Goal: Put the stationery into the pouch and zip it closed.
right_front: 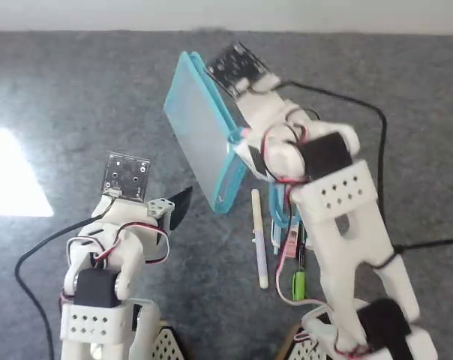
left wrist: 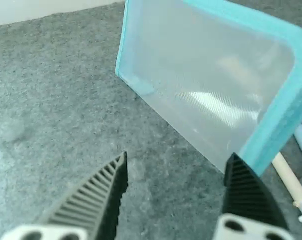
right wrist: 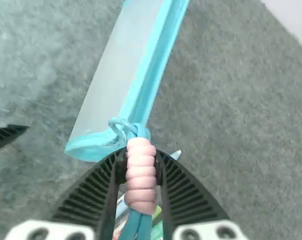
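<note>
A clear pouch [right_front: 200,127] with a teal zip border hangs tilted above the table, held by its pink zipper pull [right wrist: 141,170]. My right gripper [right wrist: 140,155] is shut on that pull, at the pouch's lower corner [right_front: 241,139]. The pouch [right wrist: 123,85] stretches away from the jaws. Stationery lies on the table below the right arm: a cream pen [right_front: 258,240], a green marker [right_front: 298,283] and several pens partly hidden by the arm. My left gripper [left wrist: 176,165] stands open with nothing in it, just short of the pouch [left wrist: 206,85], low at the left [right_front: 175,210].
Grey felt-like tabletop [right_front: 76,90] spreads wide to the left and back. A black cable [right_front: 361,112] loops behind the right arm. A cream pen [left wrist: 288,175] lies beyond the pouch's teal edge. The left arm's dark fingertip [right wrist: 6,135] shows off to one side.
</note>
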{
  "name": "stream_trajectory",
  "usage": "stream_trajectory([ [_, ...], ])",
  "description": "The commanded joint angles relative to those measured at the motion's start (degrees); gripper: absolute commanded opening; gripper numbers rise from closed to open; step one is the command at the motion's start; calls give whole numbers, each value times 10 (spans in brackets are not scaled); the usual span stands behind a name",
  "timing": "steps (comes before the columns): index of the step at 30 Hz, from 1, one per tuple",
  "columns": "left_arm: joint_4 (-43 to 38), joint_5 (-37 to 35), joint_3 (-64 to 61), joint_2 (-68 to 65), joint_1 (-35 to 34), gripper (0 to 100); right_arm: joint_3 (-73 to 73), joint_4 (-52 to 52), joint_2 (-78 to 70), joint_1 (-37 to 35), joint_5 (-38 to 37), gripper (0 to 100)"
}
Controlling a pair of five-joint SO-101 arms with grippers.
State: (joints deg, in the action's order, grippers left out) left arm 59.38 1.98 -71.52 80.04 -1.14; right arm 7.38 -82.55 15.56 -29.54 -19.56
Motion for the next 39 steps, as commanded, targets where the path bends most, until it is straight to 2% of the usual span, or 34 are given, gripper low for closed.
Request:
stream_trajectory([
  [1,4,5,36,10,4,302,152,-43,-45,-23,22,9],
  [8,20,-4,60,10,4,302,353,-101,-166,-28,104,9],
  [14,11,-22,58,10,0,302,485,-159,-234,-40,128,8],
  [20,-78,-36,7,6,-33,302,562,-198,-247,-57,144,8],
  [24,-102,-65,-1,6,-68,302,566,-201,-238,-80,144,8],
  [31,-103,-65,0,10,-73,302,539,-203,-220,-84,142,8],
  [33,-89,-63,11,11,-73,302,517,-201,-218,-81,140,8],
  [36,-22,-55,51,11,-69,302,489,-193,-225,-73,132,8],
  [39,-9,-55,66,11,-73,302,474,-174,-230,-58,134,8],
])
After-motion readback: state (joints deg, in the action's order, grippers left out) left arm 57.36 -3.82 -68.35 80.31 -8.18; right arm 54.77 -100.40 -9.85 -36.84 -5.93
